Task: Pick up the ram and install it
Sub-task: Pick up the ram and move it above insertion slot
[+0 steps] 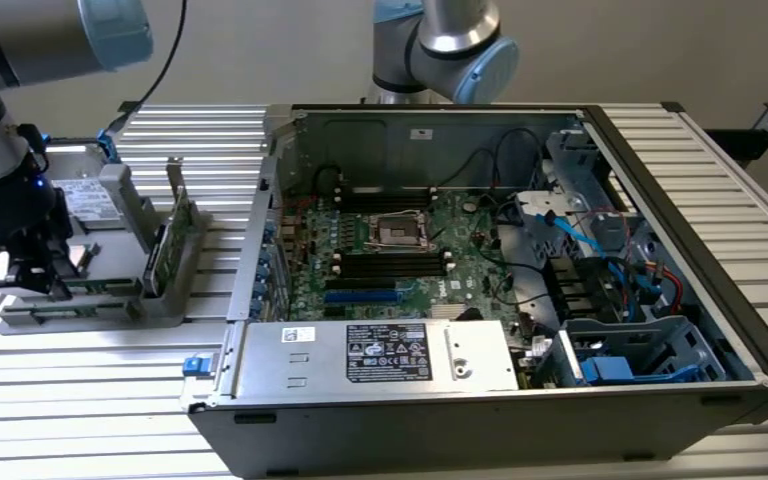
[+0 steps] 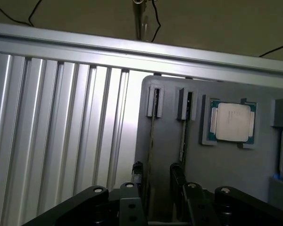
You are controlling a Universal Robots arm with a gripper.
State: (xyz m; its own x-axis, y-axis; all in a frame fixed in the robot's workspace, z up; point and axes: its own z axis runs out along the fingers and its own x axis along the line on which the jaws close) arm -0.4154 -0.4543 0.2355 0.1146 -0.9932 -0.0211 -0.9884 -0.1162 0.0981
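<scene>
the end effector [image 1: 27,272] hangs over the near end of the grey holder tray [image 1: 104,310] on the bench [image 1: 91,400], fingers [image 2: 137,172] part open and gripping nothing. the ram [image 2: 151,134] stands on edge in a slot of the tray, running between the two fingers and, as far as the dim view shows, clear of both. a second edge-on stick [image 2: 183,136] fills the tray's next slot, with the square processor [image 2: 232,122] just beyond it.
</scene>
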